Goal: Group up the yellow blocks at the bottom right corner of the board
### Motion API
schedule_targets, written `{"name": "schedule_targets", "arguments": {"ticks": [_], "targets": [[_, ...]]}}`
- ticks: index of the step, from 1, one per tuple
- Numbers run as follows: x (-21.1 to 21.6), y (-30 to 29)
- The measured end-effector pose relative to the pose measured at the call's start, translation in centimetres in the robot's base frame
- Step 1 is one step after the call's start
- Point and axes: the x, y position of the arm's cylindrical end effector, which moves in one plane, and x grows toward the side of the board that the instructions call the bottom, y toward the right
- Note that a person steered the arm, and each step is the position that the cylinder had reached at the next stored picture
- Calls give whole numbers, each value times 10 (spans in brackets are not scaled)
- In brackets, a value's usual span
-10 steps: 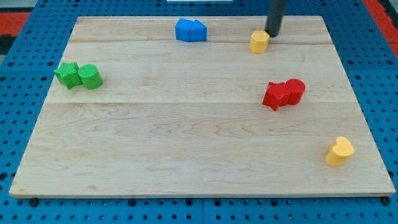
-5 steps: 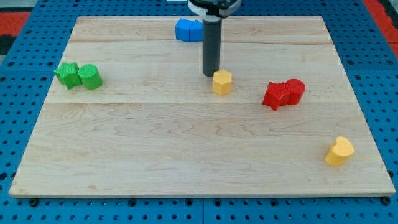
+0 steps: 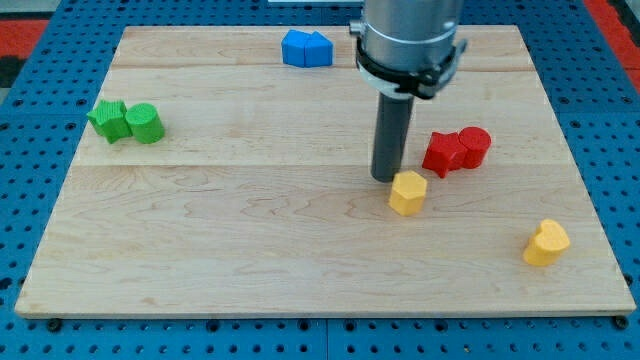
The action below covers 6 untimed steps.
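You see a pale wooden worktop (image 3: 250, 230) resting on a blue pegboard surface (image 3: 30, 120) dotted with holes, with red patches (image 3: 25, 30) at both top corners.

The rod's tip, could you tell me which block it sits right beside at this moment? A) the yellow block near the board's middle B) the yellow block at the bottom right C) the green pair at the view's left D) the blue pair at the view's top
A: my tip stands just up-left of the middle yellow block, far from the other yellow block.

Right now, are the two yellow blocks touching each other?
No, one yellow block sits by my tip mid-board, well apart from the other yellow block near the bottom right.
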Motion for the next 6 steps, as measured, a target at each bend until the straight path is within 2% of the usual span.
{"name": "schedule_targets", "arguments": {"ticks": [1, 2, 4, 5, 6], "targets": [[27, 31], [47, 36], [87, 20], [90, 60], [89, 74]]}}
